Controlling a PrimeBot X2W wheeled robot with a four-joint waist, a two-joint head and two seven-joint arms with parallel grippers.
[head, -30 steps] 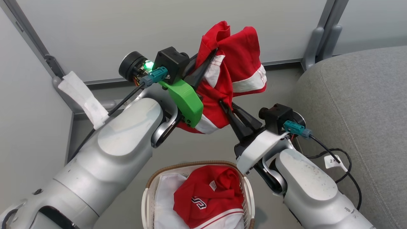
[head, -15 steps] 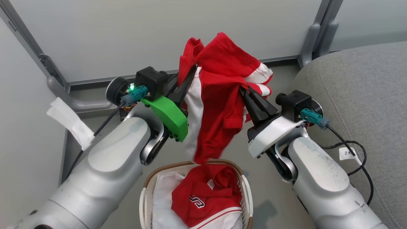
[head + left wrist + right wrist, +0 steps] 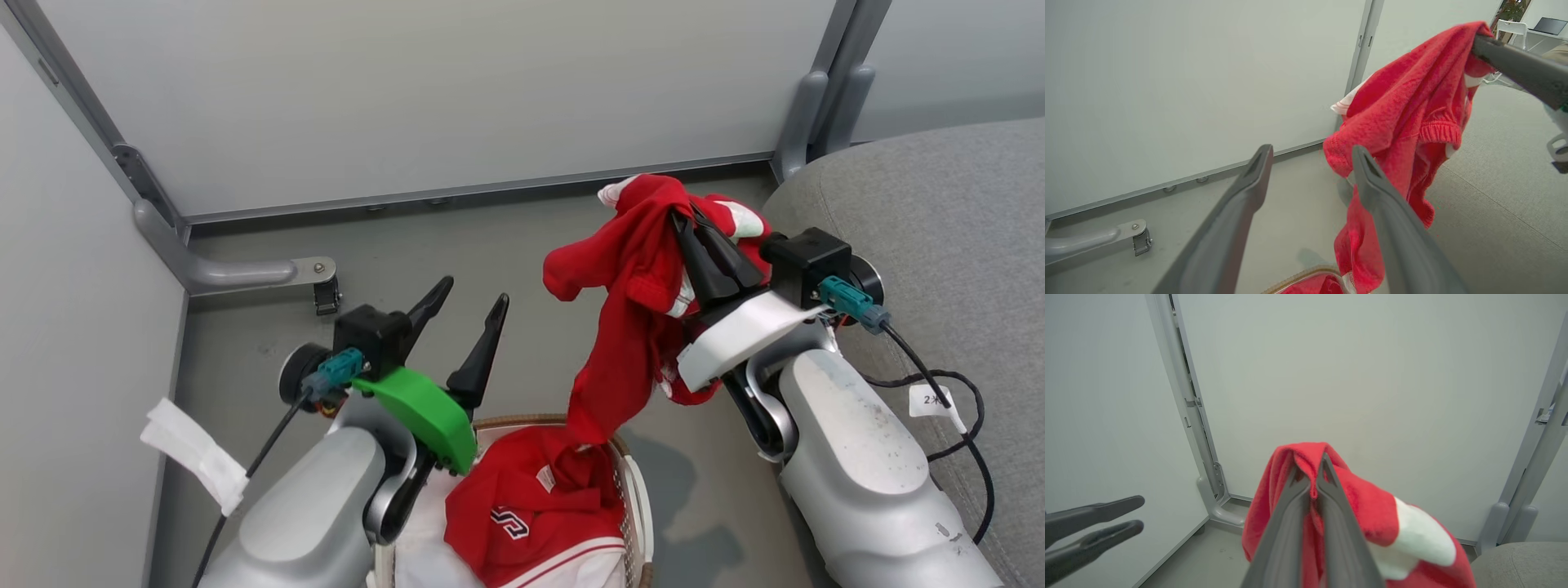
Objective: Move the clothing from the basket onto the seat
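While the right gripper (image 3: 684, 214) clamps clothing (image 3: 629, 327) beside the seat (image 3: 939, 204), the left gripper (image 3: 475, 290) stands wide.

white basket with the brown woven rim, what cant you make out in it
Small white perforated plastic basket: head view, near end cut by the bottom edge, left side behind the left arm's green cover.
Red garment with white trim inside: folded over, hiding whatever lies beneath.
White cloth liner: mostly covered.
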